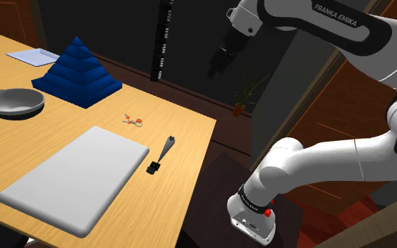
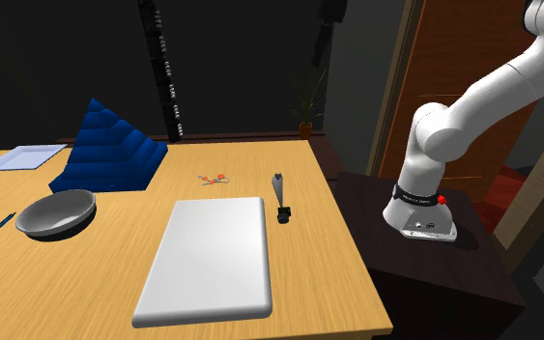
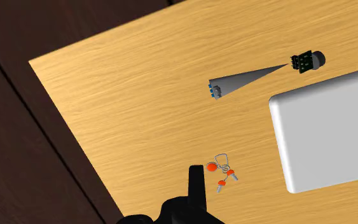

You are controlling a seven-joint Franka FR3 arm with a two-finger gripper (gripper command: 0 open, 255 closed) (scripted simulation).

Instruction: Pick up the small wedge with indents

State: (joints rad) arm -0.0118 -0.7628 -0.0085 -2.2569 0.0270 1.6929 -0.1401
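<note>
The small wedge (image 1: pixel 164 149) is a grey tapered piece with a black block at its thin end. It lies flat on the wooden table (image 1: pixel 182 127) near the table's edge, just beside the white board; it also shows as the wedge (image 2: pixel 278 185) and the wedge (image 3: pixel 244 81). My gripper (image 1: pixel 218 65) hangs high above the table's far corner, well clear of the wedge. In the wrist view the gripper (image 3: pixel 284 181) is open, with one finger (image 3: pixel 196 184) beside the keys and nothing between the two.
A white board (image 1: pixel 77 176) lies flat in front. Small keys with orange tags (image 1: pixel 133 122) lie past it. A blue stepped pyramid (image 1: pixel 77 70), a grey bowl (image 1: pixel 15 103) and a pale plate (image 1: pixel 33 56) stand further along the table. The robot's stand (image 2: pixel 434 251) is beside the table.
</note>
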